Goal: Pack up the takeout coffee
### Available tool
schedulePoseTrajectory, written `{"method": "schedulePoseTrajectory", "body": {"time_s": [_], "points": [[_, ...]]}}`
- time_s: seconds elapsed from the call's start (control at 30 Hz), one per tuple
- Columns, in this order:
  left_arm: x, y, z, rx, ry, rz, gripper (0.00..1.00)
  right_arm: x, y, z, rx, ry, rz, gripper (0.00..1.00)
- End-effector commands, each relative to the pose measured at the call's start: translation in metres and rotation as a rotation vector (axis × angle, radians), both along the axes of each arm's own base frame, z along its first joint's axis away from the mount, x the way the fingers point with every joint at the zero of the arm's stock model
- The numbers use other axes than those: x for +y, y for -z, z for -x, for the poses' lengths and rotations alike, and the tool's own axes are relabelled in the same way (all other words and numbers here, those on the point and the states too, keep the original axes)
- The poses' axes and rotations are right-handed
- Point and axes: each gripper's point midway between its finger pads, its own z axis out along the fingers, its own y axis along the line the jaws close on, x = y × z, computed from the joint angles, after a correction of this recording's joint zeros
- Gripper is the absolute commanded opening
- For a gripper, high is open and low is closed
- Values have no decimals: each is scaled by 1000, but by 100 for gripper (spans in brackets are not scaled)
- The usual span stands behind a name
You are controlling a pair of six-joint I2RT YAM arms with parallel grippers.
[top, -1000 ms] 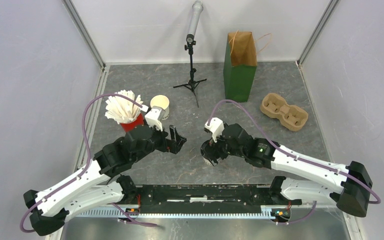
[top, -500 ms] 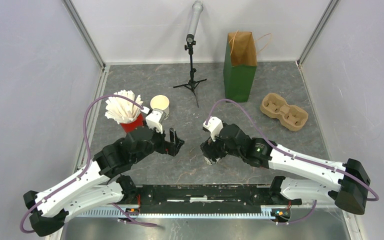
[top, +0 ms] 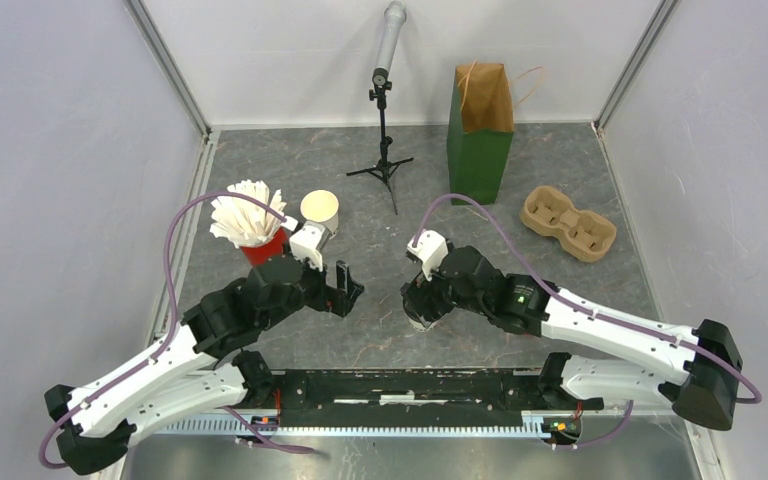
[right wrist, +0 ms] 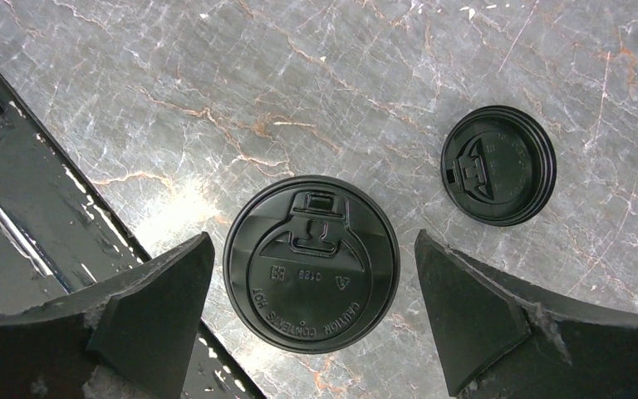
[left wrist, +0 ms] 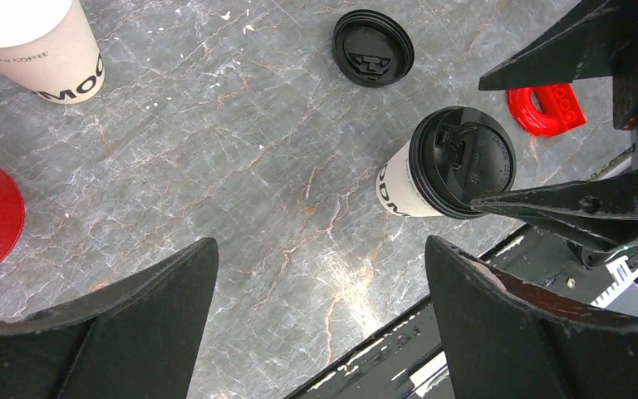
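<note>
My left gripper hangs wide open and empty, with the takeout coffee off to its right. The cup stands upright on the grey marbled table, long axis vertical, directly under my right gripper. Those jaws are spread fully either side of its black lid, gripping nothing. I judge the right arm nearer. A loose lid lies near the cup. The green paper bag stands open, well apart, far right.

Only readable stuff: the takeout coffee has "CAUTION CONTENTS HOT" embossed on its black lid, upside down in the right wrist view. The open cup says "COFFEE" in small print, with bigger cut-off letters like "MOC" below
</note>
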Motion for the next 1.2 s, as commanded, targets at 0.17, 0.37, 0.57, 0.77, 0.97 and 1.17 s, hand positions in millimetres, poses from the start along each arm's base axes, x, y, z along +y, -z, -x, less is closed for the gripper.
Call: {"method": "schedulePoseTrajectory", "body": {"time_s": [0.17, 0.37, 0.57, 0.77, 0.97, 1.17], "points": [[3, -12, -1, -46, 14, -1, 100, 4, 17, 3, 30, -11, 25, 98], [4, -11, -1, -46, 13, -4, 100, 0, 29, 5, 47, -14, 49, 92], [6, -11, -1, -47, 3, -6, 100, -2, 26, 9, 61, -2, 21, 78], [8, -12, -2, -53, -3, -5, 100, -34, 13, 3, 32, 138, 46, 75], [10, -11, -1, -47, -6, -13, 100, -92, 0, -23, -38, 340, 130, 76], [9, -7, 1, -39, 10, -32, 100, -147, -10, -79, -82, 511, 130, 77]]}}
